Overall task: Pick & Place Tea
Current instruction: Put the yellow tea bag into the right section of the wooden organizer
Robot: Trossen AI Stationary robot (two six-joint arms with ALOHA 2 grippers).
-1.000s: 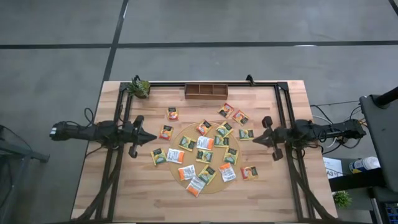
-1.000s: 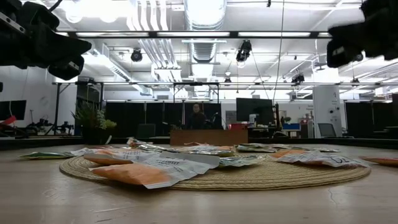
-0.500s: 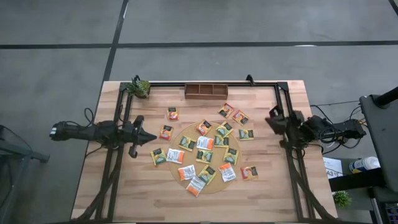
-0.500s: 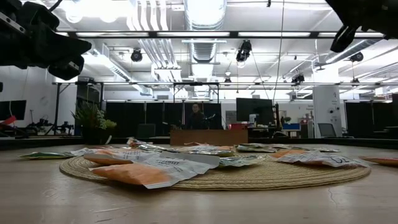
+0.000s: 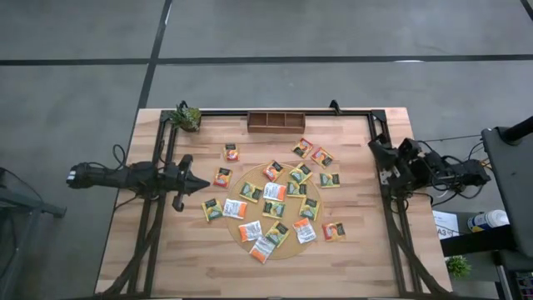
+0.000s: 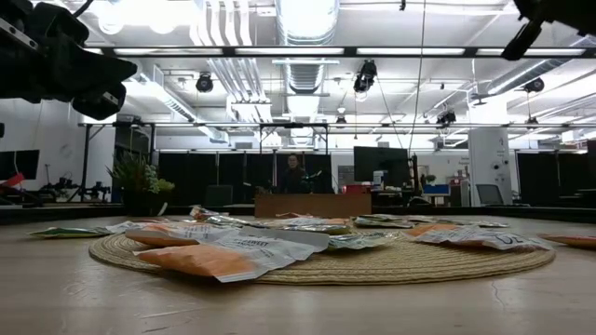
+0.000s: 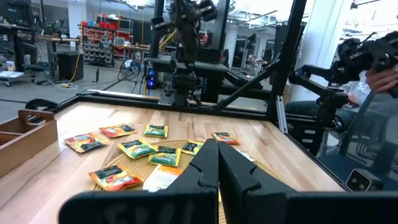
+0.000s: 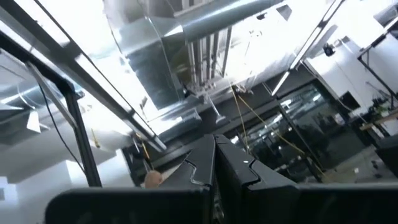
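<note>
Tea sachets (image 5: 275,204) lie scattered across the middle of the counter (image 5: 166,267), most of them piled on the round woven mat (image 5: 250,177), with a few loose on the bare wood around it at ten, one, four and eight o'clock. Orange, white and dark green packets, all flat, none in any grip. Over at nine o'clock the left gripper (image 5: 200,182) hangs above the counter, pointing at the mat, its fingers (image 7: 208,165) pressed together on nothing. At three o'clock the right gripper (image 5: 376,149) sits by the counter's edge, tilted up toward the ceiling, its fingers (image 8: 214,162) pressed together too and empty. The wooden compartment tray (image 5: 276,122) rests at twelve o'clock against the far edge, and a small potted plant (image 5: 186,117) stands at eleven.
</note>
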